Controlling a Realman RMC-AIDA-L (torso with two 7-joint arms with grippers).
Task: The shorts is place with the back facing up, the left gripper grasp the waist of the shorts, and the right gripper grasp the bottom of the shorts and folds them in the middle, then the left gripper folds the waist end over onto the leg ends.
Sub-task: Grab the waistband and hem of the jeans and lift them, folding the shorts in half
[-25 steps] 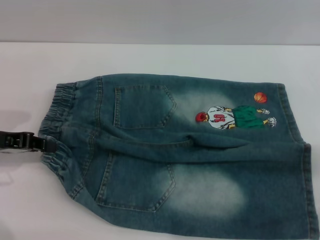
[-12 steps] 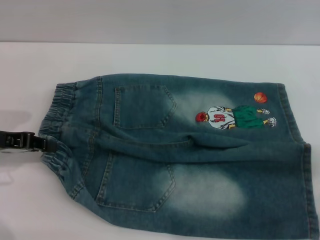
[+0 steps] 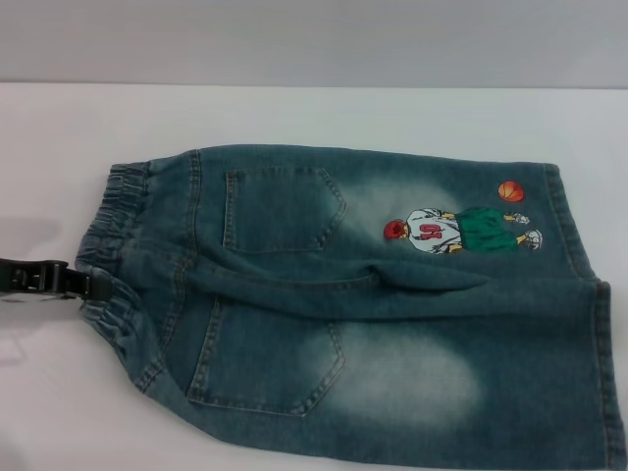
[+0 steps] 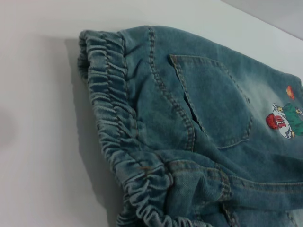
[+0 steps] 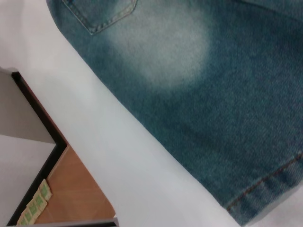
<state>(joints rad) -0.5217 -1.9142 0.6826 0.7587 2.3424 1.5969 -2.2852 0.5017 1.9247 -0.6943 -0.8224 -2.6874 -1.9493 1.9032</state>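
Shorts [image 3: 363,304] of faded blue denim lie flat on the white table [image 3: 294,113], back side up, with both patch pockets showing and the embroidered basketball player [image 3: 461,231] with his orange ball [image 3: 510,190] on the leg farther from the robot. The waist [image 3: 108,265], a gathered elastic band, forms the end toward the robot's left; the leg ends [image 3: 599,363] lie well away toward the right. The left gripper [image 3: 93,285] sits low on the table at the middle of that band, its black tip touching the ruffled edge; whether its fingers are spread or pinching the cloth cannot be told. From the left wrist camera the band bunches up directly ahead. The right gripper does not appear in any view; its wrist camera looks down on the nearer leg, a hem and the table edge.
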